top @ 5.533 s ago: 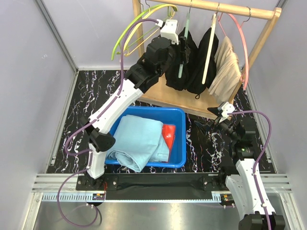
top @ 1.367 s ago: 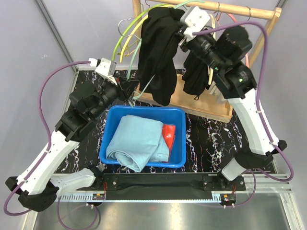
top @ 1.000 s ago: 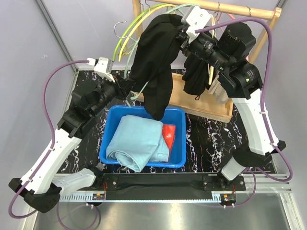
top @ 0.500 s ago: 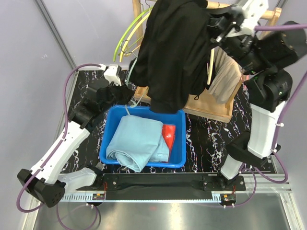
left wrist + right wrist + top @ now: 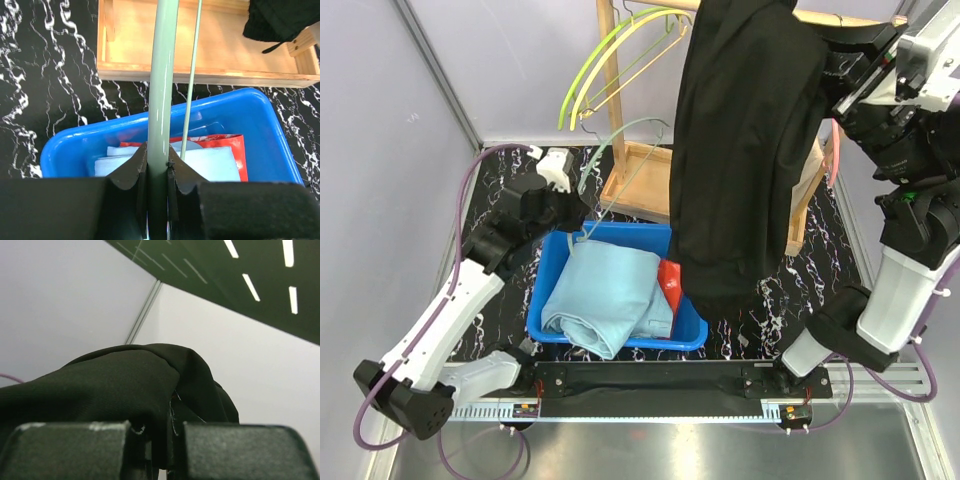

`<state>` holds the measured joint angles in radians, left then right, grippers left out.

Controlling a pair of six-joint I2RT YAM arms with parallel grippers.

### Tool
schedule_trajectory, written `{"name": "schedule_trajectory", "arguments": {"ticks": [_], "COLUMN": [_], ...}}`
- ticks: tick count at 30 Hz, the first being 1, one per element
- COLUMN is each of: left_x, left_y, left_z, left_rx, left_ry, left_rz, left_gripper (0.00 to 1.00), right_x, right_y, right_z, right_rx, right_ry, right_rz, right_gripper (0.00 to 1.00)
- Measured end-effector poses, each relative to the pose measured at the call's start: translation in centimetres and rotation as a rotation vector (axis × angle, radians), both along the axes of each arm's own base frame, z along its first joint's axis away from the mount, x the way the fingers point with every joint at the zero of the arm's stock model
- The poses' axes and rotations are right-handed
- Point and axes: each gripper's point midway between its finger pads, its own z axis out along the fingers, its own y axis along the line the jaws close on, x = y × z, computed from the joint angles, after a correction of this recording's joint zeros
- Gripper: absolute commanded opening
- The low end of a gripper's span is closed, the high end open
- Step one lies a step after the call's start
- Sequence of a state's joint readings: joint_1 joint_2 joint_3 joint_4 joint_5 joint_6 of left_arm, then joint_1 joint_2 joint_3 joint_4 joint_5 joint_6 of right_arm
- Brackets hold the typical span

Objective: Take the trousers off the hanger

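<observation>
Black trousers [image 5: 745, 150] hang full length from my right gripper [image 5: 838, 62], raised high at the right and shut on their top fold [image 5: 150, 390]. Their lower end dangles over the right side of the blue bin [image 5: 560, 262]. My left gripper [image 5: 576, 222] is shut on the bar of a pale green hanger [image 5: 620, 160], now bare, at the bin's back left corner; the left wrist view shows the bar [image 5: 161, 100] pinched between the jaws. Light blue trousers [image 5: 605, 290] and red trousers [image 5: 670, 285] lie in the bin. Beige trousers [image 5: 815, 175] show on the rack behind the black ones.
A wooden clothes rack [image 5: 610, 110] with a tray base [image 5: 640, 190] stands behind the bin. Yellow-green hangers [image 5: 610, 60] hang at its left and a pink hanger [image 5: 836, 150] at its right. Black cloth [image 5: 280, 20] hangs over the base's right end.
My right gripper has swung right and upward, pulling the black trousers clear of the pale green hanger. My left gripper has kept the bare hanger low beside the bin.
</observation>
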<state>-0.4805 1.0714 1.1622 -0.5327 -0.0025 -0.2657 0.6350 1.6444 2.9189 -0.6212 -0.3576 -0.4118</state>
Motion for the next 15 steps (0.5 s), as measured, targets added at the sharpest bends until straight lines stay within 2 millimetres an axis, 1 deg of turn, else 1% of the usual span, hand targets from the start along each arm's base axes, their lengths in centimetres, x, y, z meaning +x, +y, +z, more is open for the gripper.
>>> {"name": "schedule_trajectory", "arguments": {"ticks": [3, 5, 7, 10, 15], "left_x": [-0.7, -1.2, -1.8, -2.7, -3.9], "left_y": [0.2, 0.3, 0.5, 0.9, 1.5], "left_z": [1.2, 2.1, 3.1, 4.3, 5.5], "left_rx": [-0.004, -0.009, -0.011, -0.014, -0.009], "left_ry": [-0.043, -0.075, -0.111, -0.154, -0.203], "left_rz": [-0.025, -0.039, -0.054, -0.071, -0.088], "left_gripper": [0.00, 0.00, 0.00, 0.00, 0.00], "right_x": [0.2, 0.6, 1.1, 1.8, 2.5], "right_y": [0.5, 1.1, 2.1, 3.8, 6.1], "right_z": [-1.6, -3.2, -5.2, -8.6, -16.2], "right_rx": [-0.041, -0.083, -0.140, -0.237, -0.420], "right_ry": [0.061, 0.105, 0.158, 0.236, 0.397], "right_rz": [0.016, 0.033, 0.058, 0.108, 0.195], "right_gripper": [0.00, 0.00, 0.00, 0.00, 0.00]}}
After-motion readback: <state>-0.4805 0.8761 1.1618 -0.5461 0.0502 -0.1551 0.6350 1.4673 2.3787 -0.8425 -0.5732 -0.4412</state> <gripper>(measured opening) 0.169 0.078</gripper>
